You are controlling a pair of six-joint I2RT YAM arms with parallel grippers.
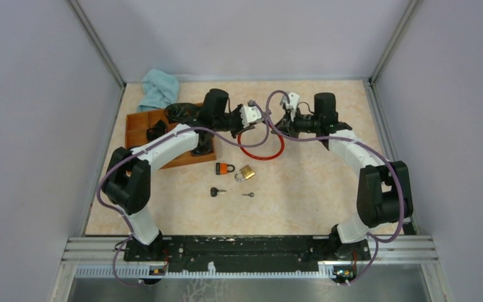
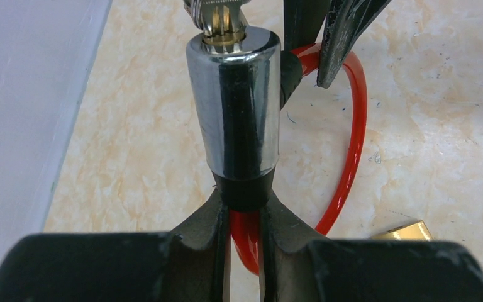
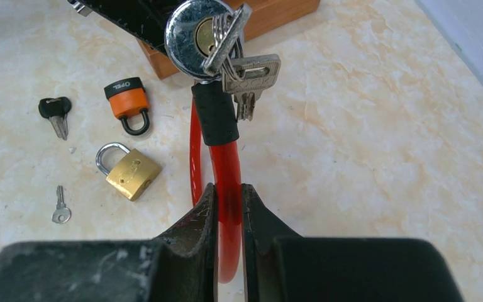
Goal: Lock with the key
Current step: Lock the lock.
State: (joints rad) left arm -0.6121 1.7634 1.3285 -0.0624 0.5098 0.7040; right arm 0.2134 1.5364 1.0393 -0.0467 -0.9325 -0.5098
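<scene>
A red cable lock [image 1: 261, 154] is held above the table between both grippers. Its chrome cylinder [image 2: 233, 107] has a key [image 2: 217, 19] in the keyhole, and a bunch of keys [image 3: 248, 75] hangs from it. My left gripper [image 2: 245, 214] is shut on the red cable just below the cylinder's black collar. My right gripper [image 3: 229, 201] is shut on the cable's other end, below its black sleeve [image 3: 215, 113]. The sleeve meets the side of the cylinder [image 3: 195, 34]. I cannot tell how far in it sits.
An orange padlock [image 3: 129, 100], a brass padlock [image 3: 132, 173], a black-headed key [image 3: 55, 110] and a small key [image 3: 61, 211] lie on the table in front of the cable. A wooden tray [image 1: 139, 126] and a blue cloth [image 1: 159, 88] are at the back left.
</scene>
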